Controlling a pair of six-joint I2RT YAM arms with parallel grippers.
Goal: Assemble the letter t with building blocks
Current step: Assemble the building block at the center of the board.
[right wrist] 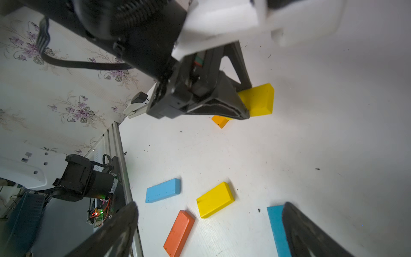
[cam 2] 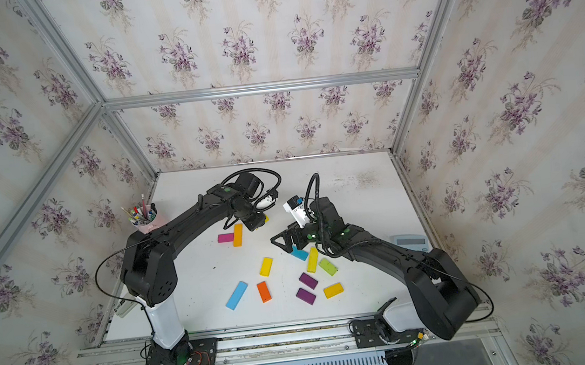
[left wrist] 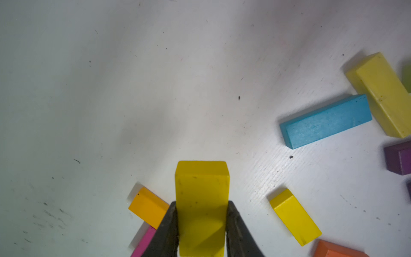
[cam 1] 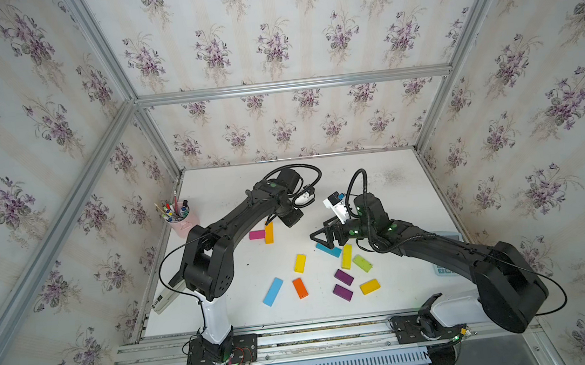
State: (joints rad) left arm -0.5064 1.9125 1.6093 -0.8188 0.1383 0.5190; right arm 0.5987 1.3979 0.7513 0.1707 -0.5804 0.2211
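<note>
Top views: white tabletop (cam 1: 376, 190) carries a black left arm (cam 1: 236, 218) and a black right arm (cam 1: 436, 250), both reaching in from the near rail, wrists close together over the middle. Left gripper (left wrist: 201, 207) pinches a short yellow painted-wood block (left wrist: 201, 184) by 1 end, fingers (left wrist: 172, 218) pressed on both long sides, free end sticking out ahead; it appears clear of the surface. Right gripper (right wrist: 210, 203) hangs with jaws spread wide, holding nothing, just over a teal flat block (cam 1: 328, 250). The letter t is barely begun: a long amber flat block (cam 1: 268, 232) lies as stem, left of centre toward the far side, and a short pink flat block (cam 1: 257, 234) touches its left side as half a crossbar. The held yellow block sits just beside the stem's far end, on its right. 9 loose blocks lie scattered nearer the rail. Judgement: the step in hand is placing the crossbar's right half. Risks: lowering too near could knock the amber stem and slide the pink piece out of contact; the end grip lets the block pivot and land skewed; opening jaws may drag it; wrists this close could collide.
</note>
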